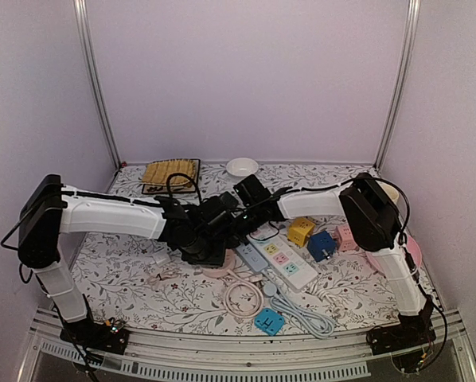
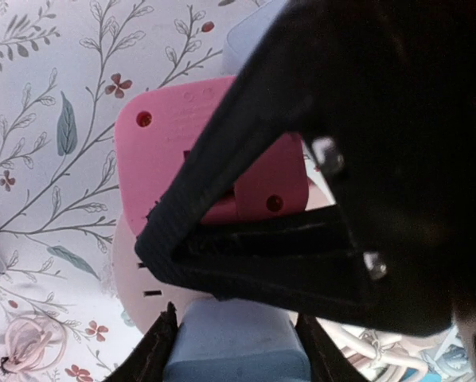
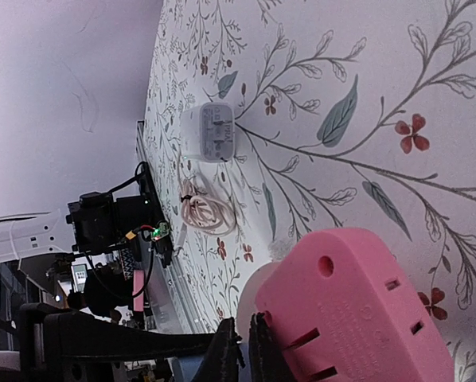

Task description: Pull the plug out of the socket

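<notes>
block [image 2: 234,354] cropped between fingers [image 2: 152,354], socket [image 2: 162,151] half hidden

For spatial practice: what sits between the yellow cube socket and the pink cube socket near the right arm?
A blue cube socket lies between the yellow cube socket and the pink cube socket, slightly off their line; the top external view shows it.
</notes>
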You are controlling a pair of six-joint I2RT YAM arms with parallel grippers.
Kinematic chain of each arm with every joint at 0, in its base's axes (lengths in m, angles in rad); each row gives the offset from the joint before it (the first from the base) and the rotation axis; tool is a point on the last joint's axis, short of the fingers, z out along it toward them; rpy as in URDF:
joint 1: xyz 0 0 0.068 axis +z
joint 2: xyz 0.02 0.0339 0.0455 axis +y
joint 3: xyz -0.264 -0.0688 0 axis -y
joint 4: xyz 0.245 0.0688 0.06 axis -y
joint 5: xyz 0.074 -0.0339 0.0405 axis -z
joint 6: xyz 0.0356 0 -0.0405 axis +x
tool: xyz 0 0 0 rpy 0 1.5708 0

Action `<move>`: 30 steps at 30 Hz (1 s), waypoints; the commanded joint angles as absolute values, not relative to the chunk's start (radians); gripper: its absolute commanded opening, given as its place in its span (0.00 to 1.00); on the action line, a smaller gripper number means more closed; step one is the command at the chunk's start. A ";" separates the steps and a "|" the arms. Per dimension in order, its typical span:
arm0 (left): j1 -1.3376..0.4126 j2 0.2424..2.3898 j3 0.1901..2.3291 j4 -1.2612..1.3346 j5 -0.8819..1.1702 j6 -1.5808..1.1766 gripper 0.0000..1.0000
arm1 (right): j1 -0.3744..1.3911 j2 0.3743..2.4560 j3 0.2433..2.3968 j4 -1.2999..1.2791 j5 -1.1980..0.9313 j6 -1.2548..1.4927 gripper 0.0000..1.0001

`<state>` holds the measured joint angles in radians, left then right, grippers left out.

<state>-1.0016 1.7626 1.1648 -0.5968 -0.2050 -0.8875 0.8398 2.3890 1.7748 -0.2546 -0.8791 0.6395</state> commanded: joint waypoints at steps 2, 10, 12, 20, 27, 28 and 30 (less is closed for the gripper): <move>-0.977 1.751 1.238 -0.611 -0.184 -0.888 0.20 | 0.851 2.428 1.748 -0.298 -0.804 0.612 0.08; -0.874 1.735 1.240 -0.603 -0.085 -0.893 0.19 | 0.853 2.419 1.682 -0.318 -0.741 0.570 0.08; -0.859 1.737 1.242 -0.616 -0.087 -0.890 0.19 | 0.853 2.416 1.663 -0.318 -0.729 0.560 0.08; -0.815 1.736 1.213 -0.589 -0.024 -0.889 0.20 | 0.853 2.414 1.617 -0.318 -0.688 0.536 0.07; -0.780 1.709 1.184 -0.534 0.030 -0.876 0.19 | 0.854 2.424 1.610 -0.332 -0.659 0.526 0.07; -0.777 1.705 1.179 -0.527 0.036 -0.875 0.19 | 0.853 2.425 1.609 -0.334 -0.655 0.525 0.07; -0.772 1.705 1.178 -0.524 0.037 -0.872 0.19 | 0.854 2.427 1.610 -0.338 -0.650 0.522 0.07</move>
